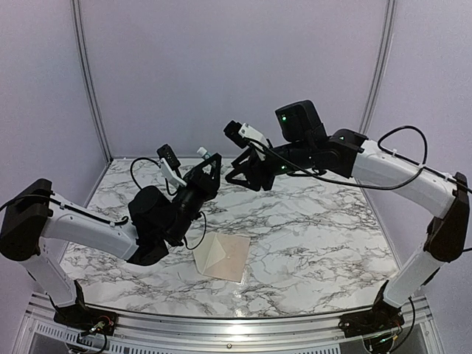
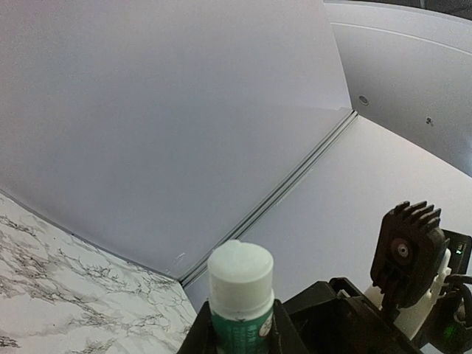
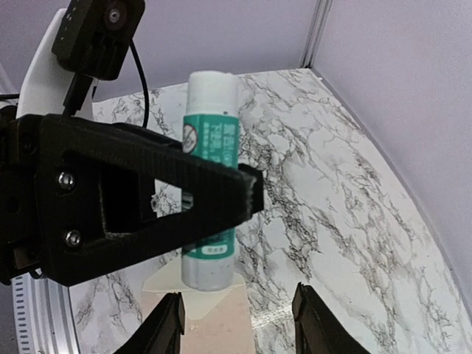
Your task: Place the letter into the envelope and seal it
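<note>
The cream envelope (image 1: 207,256) lies flat on the marble table, its triangular flap open to the left; it also shows in the right wrist view (image 3: 164,284). The peach letter (image 1: 233,258) lies at its right part; I cannot tell whether it is inside. The letter also shows in the right wrist view (image 3: 221,332). My left gripper (image 1: 209,164) is raised and shut on a green glue stick with a white cap (image 2: 240,276), held upright (image 3: 210,169). My right gripper (image 1: 237,175) is open and empty, just right of the stick, fingertips (image 3: 168,324) below it.
Marble table (image 1: 310,221) with pale walls behind and a metal rail at the near edge (image 1: 236,328). The two arms meet high over the table's back middle, their grippers close together. The right wrist camera (image 2: 409,251) shows close to the left gripper.
</note>
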Action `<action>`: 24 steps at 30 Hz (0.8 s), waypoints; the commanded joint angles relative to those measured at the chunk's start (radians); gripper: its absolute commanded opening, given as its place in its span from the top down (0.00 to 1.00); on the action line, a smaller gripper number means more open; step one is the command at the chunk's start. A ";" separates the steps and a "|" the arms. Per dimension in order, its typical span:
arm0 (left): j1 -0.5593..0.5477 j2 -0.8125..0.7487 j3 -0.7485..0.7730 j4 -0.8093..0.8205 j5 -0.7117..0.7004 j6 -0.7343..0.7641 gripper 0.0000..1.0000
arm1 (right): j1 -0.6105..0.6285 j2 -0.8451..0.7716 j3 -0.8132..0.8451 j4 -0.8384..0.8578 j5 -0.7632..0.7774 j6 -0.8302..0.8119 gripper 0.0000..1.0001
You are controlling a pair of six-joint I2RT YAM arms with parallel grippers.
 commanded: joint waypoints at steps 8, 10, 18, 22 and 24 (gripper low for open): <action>0.004 -0.010 0.006 0.025 0.005 -0.007 1.00 | 0.061 0.062 0.110 -0.039 0.124 -0.044 0.56; 0.004 -0.007 0.007 0.027 0.014 -0.007 1.00 | 0.062 0.067 0.114 -0.038 0.124 -0.043 0.59; 0.004 0.001 0.011 0.031 0.037 -0.004 1.00 | 0.062 0.076 0.126 -0.039 0.125 -0.037 0.70; 0.004 0.007 0.015 0.031 0.043 -0.004 1.00 | 0.066 0.081 0.135 -0.040 0.127 -0.041 0.68; 0.004 0.009 0.015 0.031 0.044 -0.004 1.00 | 0.067 0.084 0.136 -0.041 0.127 -0.042 0.71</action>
